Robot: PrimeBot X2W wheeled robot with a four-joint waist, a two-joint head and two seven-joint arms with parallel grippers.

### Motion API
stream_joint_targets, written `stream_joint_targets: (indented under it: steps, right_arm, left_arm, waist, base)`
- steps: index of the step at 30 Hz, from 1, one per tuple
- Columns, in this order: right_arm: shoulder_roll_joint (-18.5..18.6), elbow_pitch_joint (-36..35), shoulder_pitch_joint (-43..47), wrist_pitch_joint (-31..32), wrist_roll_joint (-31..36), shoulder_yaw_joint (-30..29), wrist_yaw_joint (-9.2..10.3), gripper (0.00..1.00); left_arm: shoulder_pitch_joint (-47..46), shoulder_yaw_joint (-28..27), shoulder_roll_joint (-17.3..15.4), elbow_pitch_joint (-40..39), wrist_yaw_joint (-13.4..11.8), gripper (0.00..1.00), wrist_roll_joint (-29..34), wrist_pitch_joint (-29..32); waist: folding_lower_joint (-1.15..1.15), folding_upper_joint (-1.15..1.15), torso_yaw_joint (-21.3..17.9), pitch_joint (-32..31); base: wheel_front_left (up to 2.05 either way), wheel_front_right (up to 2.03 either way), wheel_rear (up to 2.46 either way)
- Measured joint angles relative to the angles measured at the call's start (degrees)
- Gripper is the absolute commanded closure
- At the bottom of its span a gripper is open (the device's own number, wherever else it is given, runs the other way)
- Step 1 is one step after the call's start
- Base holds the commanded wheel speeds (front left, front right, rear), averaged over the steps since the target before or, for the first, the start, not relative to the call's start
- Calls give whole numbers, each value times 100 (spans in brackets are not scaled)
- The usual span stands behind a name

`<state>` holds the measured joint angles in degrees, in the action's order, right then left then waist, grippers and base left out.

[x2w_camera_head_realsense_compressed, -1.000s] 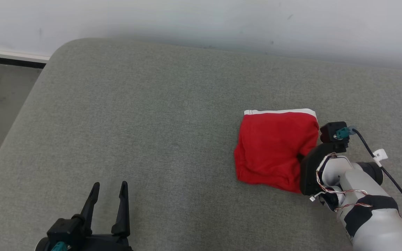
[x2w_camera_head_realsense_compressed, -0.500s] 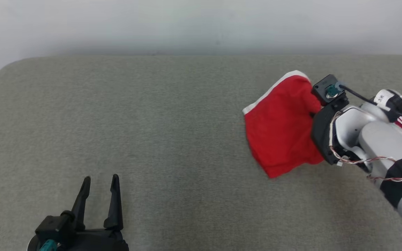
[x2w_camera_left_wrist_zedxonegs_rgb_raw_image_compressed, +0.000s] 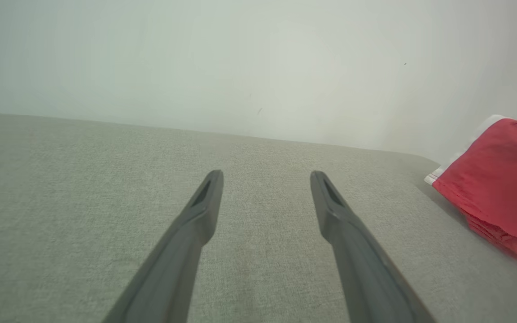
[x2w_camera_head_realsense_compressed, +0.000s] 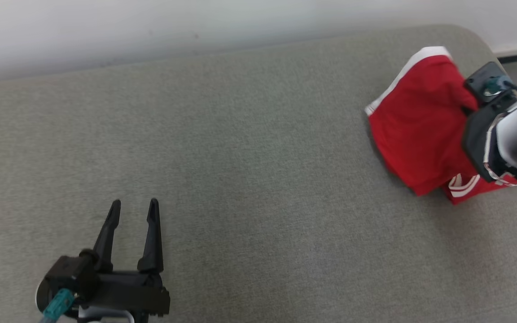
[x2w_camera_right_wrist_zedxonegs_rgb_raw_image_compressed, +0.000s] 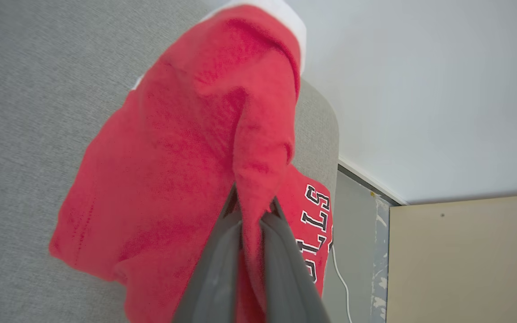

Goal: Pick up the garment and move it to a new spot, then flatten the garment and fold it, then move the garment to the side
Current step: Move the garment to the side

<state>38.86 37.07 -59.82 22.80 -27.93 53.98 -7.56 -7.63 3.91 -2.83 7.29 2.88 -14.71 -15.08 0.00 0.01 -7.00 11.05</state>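
A red garment (x2w_camera_head_realsense_compressed: 420, 125) with a white band hangs bunched near the far right corner of the grey cushion (x2w_camera_head_realsense_compressed: 240, 157), above a second red garment with white stripes. Black-and-white letters show on the second one in the right wrist view. My right gripper (x2w_camera_right_wrist_zedxonegs_rgb_raw_image_compressed: 251, 204) is shut on a fold of the red garment (x2w_camera_right_wrist_zedxonegs_rgb_raw_image_compressed: 173, 170), holding part of it above the cushion. Its wrist (x2w_camera_head_realsense_compressed: 487, 121) sits at the cloth's right side, and the cloth hides the fingertips there. My left gripper (x2w_camera_head_realsense_compressed: 133, 208) stands open over bare cushion at the lower left, far from the garment (x2w_camera_left_wrist_zedxonegs_rgb_raw_image_compressed: 501, 179); nothing is between its fingers (x2w_camera_left_wrist_zedxonegs_rgb_raw_image_compressed: 209, 197).
The cushion's rounded right corner (x2w_camera_right_wrist_zedxonegs_rgb_raw_image_compressed: 326, 121) lies just behind the garment, with grey floor (x2w_camera_right_wrist_zedxonegs_rgb_raw_image_compressed: 352, 233), a thin white cable (x2w_camera_right_wrist_zedxonegs_rgb_raw_image_compressed: 341, 278) and a beige panel (x2w_camera_right_wrist_zedxonegs_rgb_raw_image_compressed: 465, 260) beyond it. A pale wall (x2w_camera_head_realsense_compressed: 195, 18) runs along the back edge.
The head camera has turned right. My right gripper has lifted the garment off the cushion and carried it toward the far right corner, and it is still folded. The left gripper stays open.
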Motion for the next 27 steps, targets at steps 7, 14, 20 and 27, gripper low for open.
stream_joint_targets:
  steps: [7,14,20,27]
  right_arm:
    - [-21,1190,-1,-666,114,-814,0,100]
    - [-66,2384,-3,-1388,782,-1800,0,63]
    - [-222,3185,-66,-2316,1391,-2549,0,0]
    - [-649,3341,-73,-3270,2150,-3017,0,0]
  left_arm:
    - [-386,96,1,-75,176,0,244,0]
    - [-605,124,1,-88,316,0,420,-1]
    - [-676,75,2,-118,368,0,522,-1]
    - [-597,-43,1,-119,348,0,470,-1]
  waist:
    - [0,0,-234,457]
    - [0,0,-176,811]
    - [0,0,5,949]
    - [-1,0,63,703]
  base:
    - [0,0,0]
    - [0,0,0]
    - [0,0,0]
    - [0,0,0]
